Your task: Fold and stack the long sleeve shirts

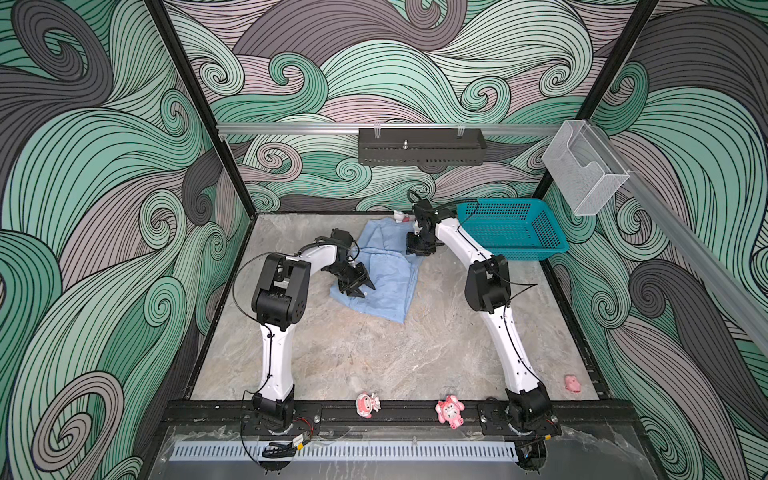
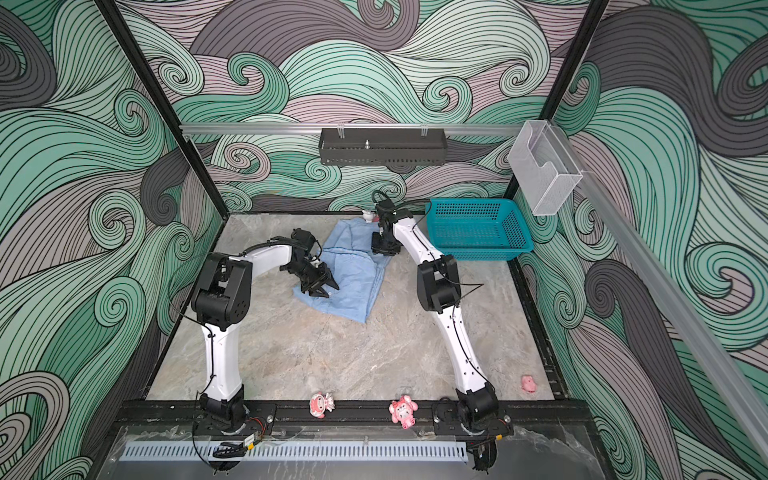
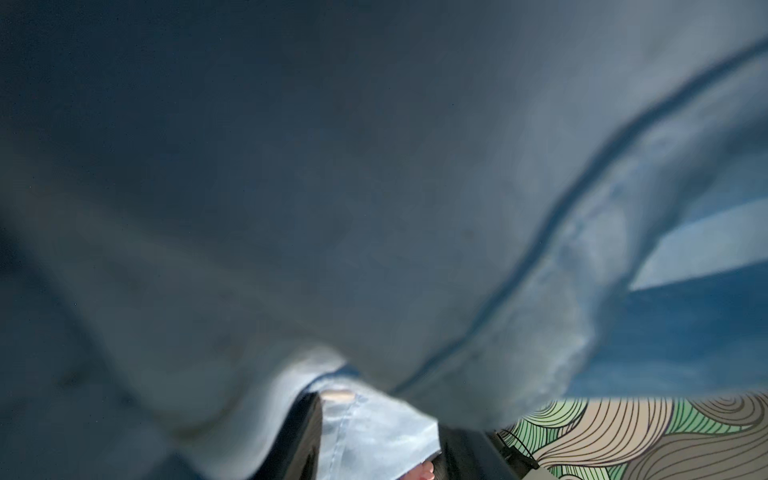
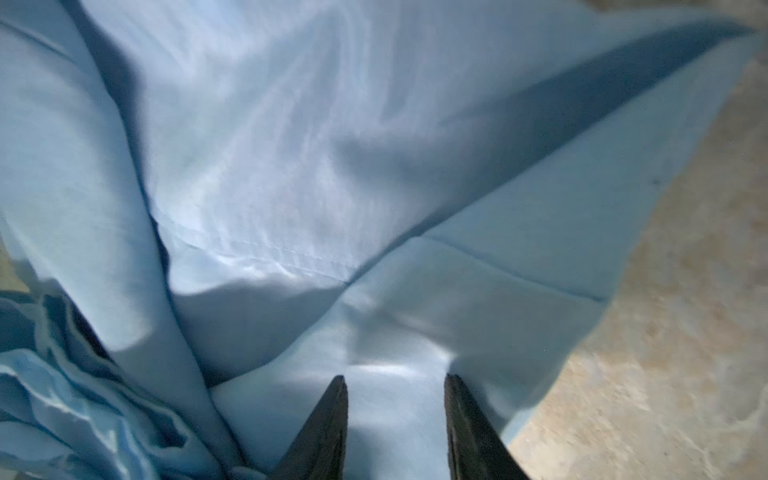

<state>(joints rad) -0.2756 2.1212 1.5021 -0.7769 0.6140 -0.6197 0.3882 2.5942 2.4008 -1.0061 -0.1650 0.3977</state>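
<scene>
**Item:** long sleeve shirt (image 1: pixel 390 270), light blue; only one in view.

**Location:** on the table (image 1: pixel 374 357), upper centre of both top views (image 2: pixel 353 278). It lies left of the teal basket (image 1: pixel 519 251) and apart from it. It is partly doubled over and creased, not a neat packet. No stack is in view.

**Long axis:** runs from the top end near the back wall down toward the lower centre, leaning slightly left at the bottom.

**Left claw** (image 1: pixel 357 284): over the shirt's left long edge, lower half. The jaws are spread in a V, tips pointing right into the cloth. Blurred fabric (image 3: pixel 332 187) smothers most of the wrist view. Cloth lies loose between the fingers (image 3: pixel 305 440), not pinched.

**Right claw** (image 1: pixel 419 249): at the right long edge, upper half, pointing down. The wrist view shows it (image 4: pixel 395 399) parted, gripping nothing, tips just above flat cloth. Bare table shows at the right of that frame.

**Governing relation:** the claws sit on opposite long edges, staggered along the axis, with the cloth between them.

**Judgement:** the left claw is nearer the bottom hem and the right nearer the top end. A fold across the short way looks the likeliest next step.
</scene>
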